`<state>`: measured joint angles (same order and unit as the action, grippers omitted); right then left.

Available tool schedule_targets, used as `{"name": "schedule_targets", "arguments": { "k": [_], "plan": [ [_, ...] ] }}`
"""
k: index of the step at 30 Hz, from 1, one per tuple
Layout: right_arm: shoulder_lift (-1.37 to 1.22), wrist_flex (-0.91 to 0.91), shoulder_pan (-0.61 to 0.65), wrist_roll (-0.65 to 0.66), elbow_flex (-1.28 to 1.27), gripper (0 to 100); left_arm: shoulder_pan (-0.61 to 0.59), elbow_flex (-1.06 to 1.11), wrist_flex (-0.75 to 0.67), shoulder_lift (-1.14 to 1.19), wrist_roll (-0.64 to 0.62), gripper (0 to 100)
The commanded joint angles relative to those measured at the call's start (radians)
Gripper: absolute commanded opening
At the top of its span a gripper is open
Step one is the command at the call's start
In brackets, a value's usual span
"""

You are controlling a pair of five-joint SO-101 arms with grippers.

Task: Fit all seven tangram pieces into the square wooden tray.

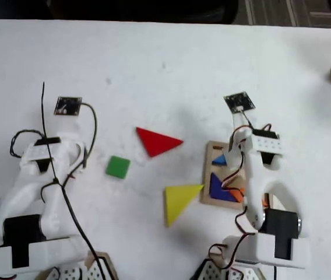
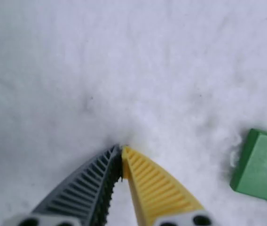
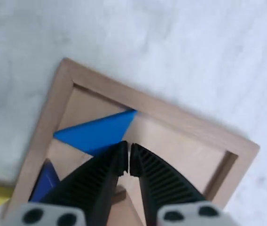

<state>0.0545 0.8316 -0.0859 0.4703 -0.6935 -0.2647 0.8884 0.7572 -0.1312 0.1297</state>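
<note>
The left jaws are pressed together near a green square piece (image 2: pixel 260 167). The right jaws are closed above the square wooden tray (image 3: pixel 171 113)

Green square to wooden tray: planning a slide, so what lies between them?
High view: the red triangle and yellow triangle lie between the green square and the tray, bare table separating the two.
</note>
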Motion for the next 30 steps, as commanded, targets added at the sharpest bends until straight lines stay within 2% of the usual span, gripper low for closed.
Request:
{"name": "schedule_targets", "arguments": {
  "k": [1, 10, 13, 20, 30],
  "plan": [
    [-0.008, 0.005, -0.008, 0.009, 0.075, 1.8, -0.007, -0.046, -0.021, 0.001, 0.012, 2],
    [-0.137, 0.012, -0.008, -0.011, 0.216, 1.8, -0.005, -0.046, -0.021, 0.001, 0.012, 2],
    [-0.11, 0.093, 0.001, -0.055, 0.262, 1.7, -0.005, -0.046, -0.021, 0.001, 0.012, 2],
    [-0.001, 0.197, 0.081, -0.061, 0.281, 1.7, -0.005, -0.048, -0.021, 0.001, 0.012, 2],
    [-0.047, 0.189, 0.2, -0.061, 0.276, 1.7, -0.007, -0.048, -0.021, 0.001, 0.012, 2]
  ]
}}
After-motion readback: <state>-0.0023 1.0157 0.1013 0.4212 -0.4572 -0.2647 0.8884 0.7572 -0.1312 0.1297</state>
